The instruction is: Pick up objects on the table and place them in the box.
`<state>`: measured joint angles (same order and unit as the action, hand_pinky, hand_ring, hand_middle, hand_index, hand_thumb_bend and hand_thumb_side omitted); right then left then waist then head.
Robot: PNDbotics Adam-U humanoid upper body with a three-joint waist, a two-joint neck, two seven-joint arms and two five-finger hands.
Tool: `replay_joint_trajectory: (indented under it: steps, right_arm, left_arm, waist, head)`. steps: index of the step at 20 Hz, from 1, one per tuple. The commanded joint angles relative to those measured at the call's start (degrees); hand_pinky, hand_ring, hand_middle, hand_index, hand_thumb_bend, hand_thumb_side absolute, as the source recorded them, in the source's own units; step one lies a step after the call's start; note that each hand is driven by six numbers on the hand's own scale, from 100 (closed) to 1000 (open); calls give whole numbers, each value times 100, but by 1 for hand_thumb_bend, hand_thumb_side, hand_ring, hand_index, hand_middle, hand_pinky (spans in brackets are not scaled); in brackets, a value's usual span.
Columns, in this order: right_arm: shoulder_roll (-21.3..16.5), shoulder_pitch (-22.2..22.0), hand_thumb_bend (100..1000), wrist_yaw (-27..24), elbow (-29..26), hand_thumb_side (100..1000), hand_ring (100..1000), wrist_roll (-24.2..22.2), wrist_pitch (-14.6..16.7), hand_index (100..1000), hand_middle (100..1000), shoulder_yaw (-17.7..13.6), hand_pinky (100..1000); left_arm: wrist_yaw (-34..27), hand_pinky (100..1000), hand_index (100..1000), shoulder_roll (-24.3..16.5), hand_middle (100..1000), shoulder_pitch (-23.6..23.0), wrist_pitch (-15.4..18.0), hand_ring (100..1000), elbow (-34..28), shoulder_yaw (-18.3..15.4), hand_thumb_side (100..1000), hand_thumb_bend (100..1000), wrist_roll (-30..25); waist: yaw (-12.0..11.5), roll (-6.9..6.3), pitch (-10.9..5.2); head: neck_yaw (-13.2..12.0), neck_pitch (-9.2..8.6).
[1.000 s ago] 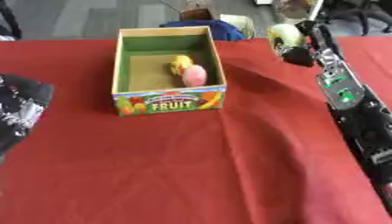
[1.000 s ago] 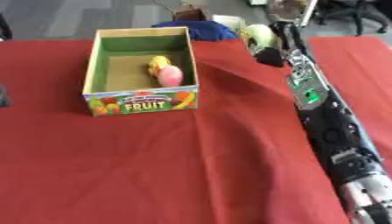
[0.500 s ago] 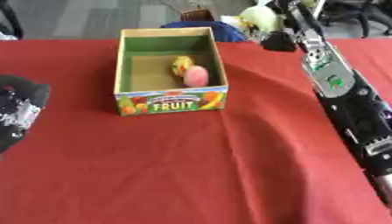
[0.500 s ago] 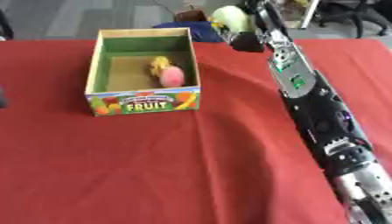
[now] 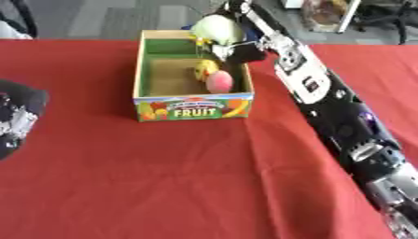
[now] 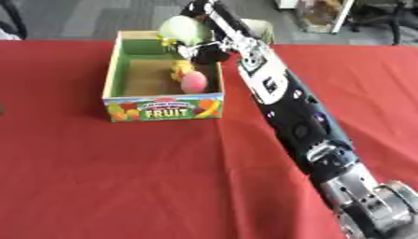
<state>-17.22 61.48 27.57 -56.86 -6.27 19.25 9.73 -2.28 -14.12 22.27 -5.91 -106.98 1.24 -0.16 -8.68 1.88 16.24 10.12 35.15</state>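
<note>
At the left edge of a red table (image 5: 163, 177), the robot's left hand (image 5: 16, 119) rests idle; whether its fingers are open or curled cannot be told. The FRUIT box (image 5: 192, 108) holds a yellow object (image 5: 204, 69) and a pink object (image 5: 219, 81). Above its far end, the right hand (image 5: 237, 46) grasps a pale green round object (image 5: 215, 29).

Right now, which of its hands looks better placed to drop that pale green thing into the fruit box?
The right hand: it already holds the pale green fruit over the box. The left hand sits at the table's left edge.
</note>
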Motion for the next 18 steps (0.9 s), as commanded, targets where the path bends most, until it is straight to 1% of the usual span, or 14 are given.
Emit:
replay_joint_trajectory:
  steps: [1, 4, 5, 6, 7, 8, 9, 10, 11, 13, 16, 17, 18]
  right_arm:
    - [46, 147, 100, 354, 182, 100, 837, -28, 340, 538, 468, -48, 613]
    - [99, 146, 100, 666, 405, 100, 893, -86, 508, 658, 585, -56, 662]
    - [101, 145, 100, 772, 458, 100, 915, -71, 501, 708, 625, -71, 682]
    - [102, 142, 100, 873, 502, 121, 928, -28, 464, 729, 648, -90, 695]
    - [99, 138, 142, 971, 540, 214, 977, 37, 406, 801, 731, -118, 743]
    - [98, 137, 173, 1067, 565, 240, 997, 117, 333, 825, 758, -147, 762]
    - [95, 138, 277, 1161, 569, 293, 1000, 204, 259, 864, 812, -197, 812]
    - [97, 138, 312, 1255, 553, 306, 1000, 294, 176, 875, 825, -256, 825]
    - [97, 141, 422, 1350, 519, 336, 1000, 387, 88, 900, 862, -322, 866]
    - [98, 147, 466, 1518, 399, 315, 1000, 573, -93, 906, 881, -456, 884]
    - [80, 153, 466, 1566, 116, 265, 1000, 855, -374, 904, 886, -668, 896]
    - [74, 150, 432, 1529, 14, 241, 1000, 949, -461, 893, 875, -713, 890]
    - [64, 141, 424, 1464, -80, 238, 1000, 1043, -529, 890, 873, -743, 887]
  left_arm:
    - [-21, 585, 563, -50, 514, 100, 10, 523, -137, 5, 349, 510, -28]
    - [-25, 585, 563, -46, 514, 113, 9, 523, -143, 6, 350, 511, -31]
    - [-25, 585, 563, -45, 514, 114, 9, 523, -144, 4, 349, 511, -30]
    - [-24, 585, 563, -46, 514, 114, 8, 523, -144, 2, 349, 511, -28]
    - [-24, 585, 563, -47, 514, 112, 8, 523, -144, 0, 349, 512, -26]
    - [-23, 585, 563, -48, 514, 111, 8, 523, -143, -1, 349, 512, -24]
    - [-23, 585, 563, -47, 514, 109, 7, 522, -142, -2, 349, 513, -22]
    - [-22, 585, 563, -46, 514, 108, 7, 522, -140, -2, 349, 513, -22]
    - [-21, 585, 562, -46, 513, 105, 7, 522, -139, -2, 349, 514, -22]
    - [-18, 585, 562, -47, 513, 99, 7, 522, -136, -7, 349, 514, -19]
    - [-14, 584, 562, -51, 513, 90, 8, 522, -135, -15, 349, 515, -10]
    - [-14, 584, 562, -51, 513, 88, 8, 522, -134, -16, 349, 516, -7]
    - [-13, 584, 562, -50, 513, 84, 7, 522, -133, -19, 348, 516, -4]
  waist:
    - [-41, -18, -81]
    - [-85, -18, -65]
    - [-91, -19, -63]
    - [-95, -19, -63]
    - [-96, -18, -63]
    - [-95, -17, -64]
    - [-90, -16, -65]
    - [-86, -15, -66]
    - [-80, -16, -67]
    - [-69, -21, -70]
    - [-48, -30, -73]
    - [-40, -31, -75]
    - [-30, -32, -76]
  head:
    - [39, -89]
    - [49, -100]
    - [48, -105]
    - [49, -107]
    - [50, -110]
    - [49, -112]
    - [47, -113]
    - [46, -115]
    - [42, -115]
    - [36, -117]
    - [25, -119]
    - [20, -120]
    - [12, -121]
